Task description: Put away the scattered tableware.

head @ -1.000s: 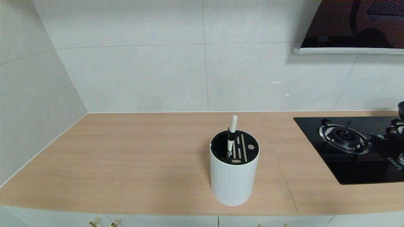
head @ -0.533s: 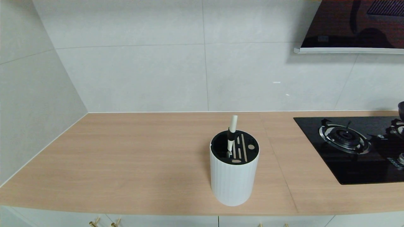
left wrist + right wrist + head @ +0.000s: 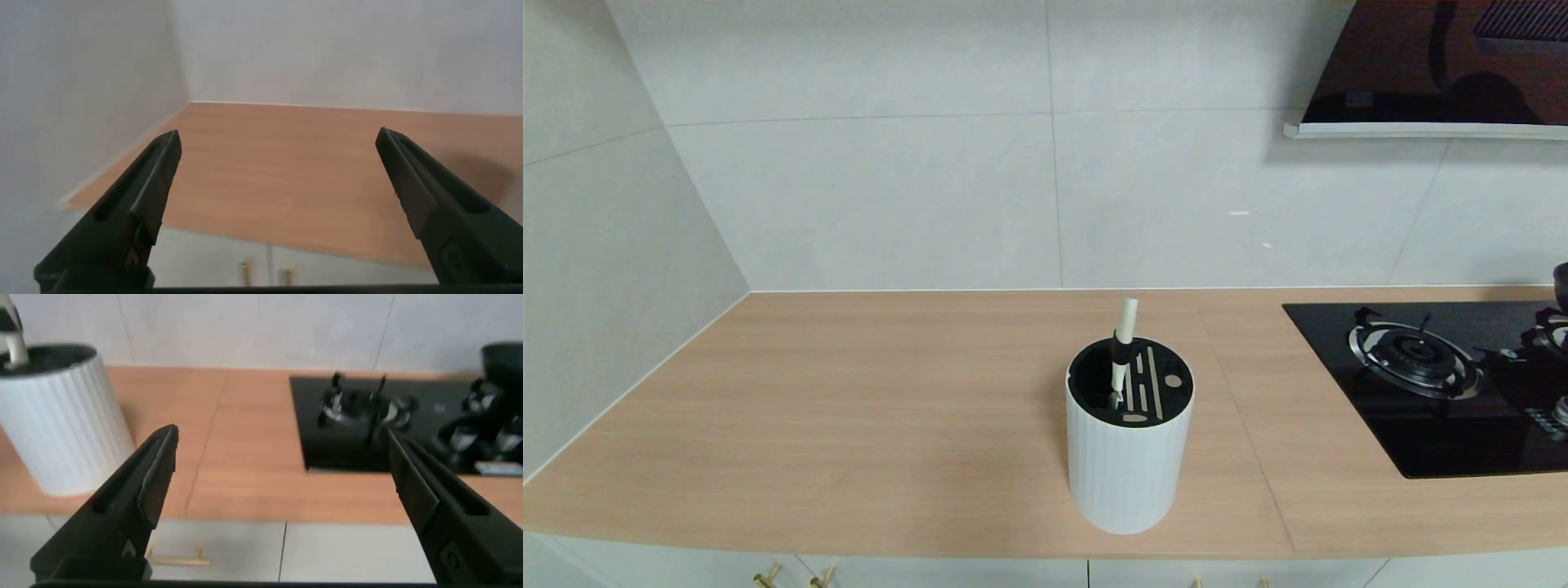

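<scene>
Tableware to put away is, as far as I can see, one utensil with a cream and black handle (image 3: 1125, 331), and it already stands in its place. Between the earlier views and now nothing on the surface has moved; every thing keeps the same position.

The long light-wood surface (image 3: 890, 408) carries the black glass gas hob (image 3: 1388, 425) at 3 o'clock. The white ribbed cylindrical holder with a black slotted top (image 3: 1125, 474) stands at about 5 o'clock from the middle of the surface, near the front edge. The utensil is nearly upright, a little tilted, in a slot on the 8 o'clock side of the holder top, with its handle above the rim.

The left tool (image 3: 277, 139) has its fingers wide apart and holds nothing. It is in front of the 9 o'clock end of the surface. The right tool (image 3: 279, 434) is also apart and empty, before the front edge between the holder and the hob.

With both tools back and nothing on the surface moving, I judge that the task is finished or very near to it.
</scene>
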You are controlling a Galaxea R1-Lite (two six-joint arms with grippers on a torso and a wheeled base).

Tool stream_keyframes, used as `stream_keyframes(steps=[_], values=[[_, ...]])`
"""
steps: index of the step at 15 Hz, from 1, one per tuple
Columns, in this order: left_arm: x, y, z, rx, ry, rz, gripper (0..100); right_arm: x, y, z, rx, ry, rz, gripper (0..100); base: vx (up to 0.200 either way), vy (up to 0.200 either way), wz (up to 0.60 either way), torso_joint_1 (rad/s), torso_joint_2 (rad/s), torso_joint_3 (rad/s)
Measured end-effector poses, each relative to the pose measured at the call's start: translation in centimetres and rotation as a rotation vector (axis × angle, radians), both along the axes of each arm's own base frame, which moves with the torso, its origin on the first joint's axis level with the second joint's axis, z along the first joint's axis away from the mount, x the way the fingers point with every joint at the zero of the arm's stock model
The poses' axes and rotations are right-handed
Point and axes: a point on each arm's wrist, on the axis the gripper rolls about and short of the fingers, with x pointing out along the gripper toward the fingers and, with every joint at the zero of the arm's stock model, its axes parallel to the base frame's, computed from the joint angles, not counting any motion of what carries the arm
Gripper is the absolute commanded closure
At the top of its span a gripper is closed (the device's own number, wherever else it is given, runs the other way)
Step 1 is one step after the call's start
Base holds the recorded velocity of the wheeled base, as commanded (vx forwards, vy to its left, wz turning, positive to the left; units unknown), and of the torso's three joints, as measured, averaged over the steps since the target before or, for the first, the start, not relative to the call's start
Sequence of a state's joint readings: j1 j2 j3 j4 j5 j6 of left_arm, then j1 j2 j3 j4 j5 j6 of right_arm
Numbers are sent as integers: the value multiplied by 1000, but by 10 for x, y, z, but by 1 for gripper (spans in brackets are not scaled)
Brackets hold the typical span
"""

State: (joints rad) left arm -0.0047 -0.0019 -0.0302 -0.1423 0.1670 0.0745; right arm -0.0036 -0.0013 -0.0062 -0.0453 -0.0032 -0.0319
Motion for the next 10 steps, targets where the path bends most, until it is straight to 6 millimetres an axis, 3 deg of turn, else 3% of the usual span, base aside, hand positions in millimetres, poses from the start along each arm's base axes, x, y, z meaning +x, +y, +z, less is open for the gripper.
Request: stream_keyframes(steps=[3, 10], values=[[4, -1, -18, -9, 129, -54, 0, 0, 0, -5, 6, 43, 0, 0, 0, 0, 0, 0, 0, 0], [4, -3, -23, -67, 163, -130, 0, 1, 0, -6, 29, 46, 4, 0, 0, 0, 0, 0, 0, 0]])
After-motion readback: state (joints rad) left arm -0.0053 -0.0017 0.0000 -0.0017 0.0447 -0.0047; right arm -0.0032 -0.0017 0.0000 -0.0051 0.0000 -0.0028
